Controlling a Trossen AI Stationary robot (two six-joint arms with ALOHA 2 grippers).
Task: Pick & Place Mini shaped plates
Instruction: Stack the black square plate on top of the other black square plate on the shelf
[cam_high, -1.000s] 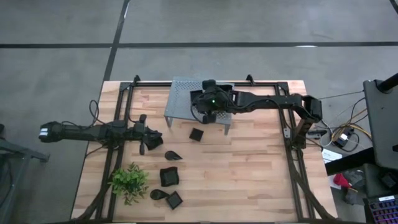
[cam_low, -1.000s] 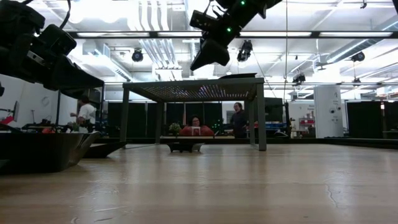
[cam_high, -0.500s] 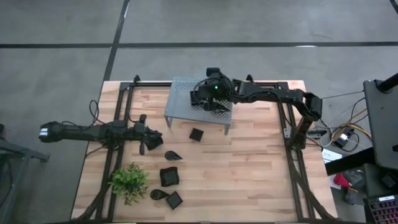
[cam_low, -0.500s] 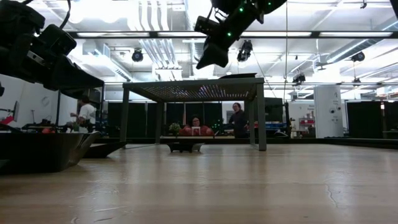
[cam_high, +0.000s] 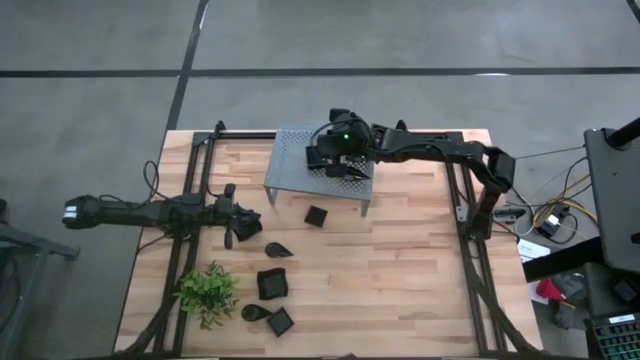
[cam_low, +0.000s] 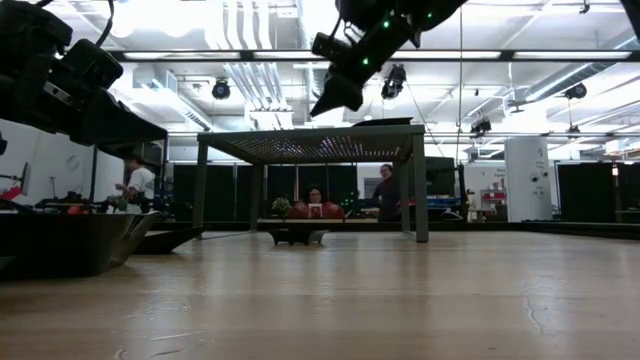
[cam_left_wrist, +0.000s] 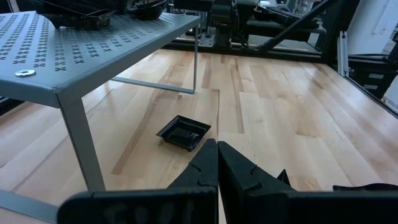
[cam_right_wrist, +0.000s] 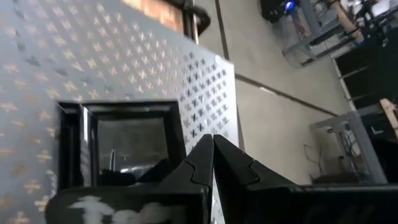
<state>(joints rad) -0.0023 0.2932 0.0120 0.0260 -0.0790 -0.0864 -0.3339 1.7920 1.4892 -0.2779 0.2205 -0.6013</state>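
The right gripper (cam_high: 335, 163), fingers closed and empty, hangs over the grey rack (cam_high: 290, 172) above a square plate (cam_right_wrist: 134, 140) resting there, so the next move is likely staying over the rack, at the plates already on it, while the left gripper (cam_high: 240, 225), also closed, waits.

Grey concrete floor (cam_high: 100, 60) surrounds the wooden table (cam_high: 400, 270) under bright ceiling lights (cam_low: 200, 55).
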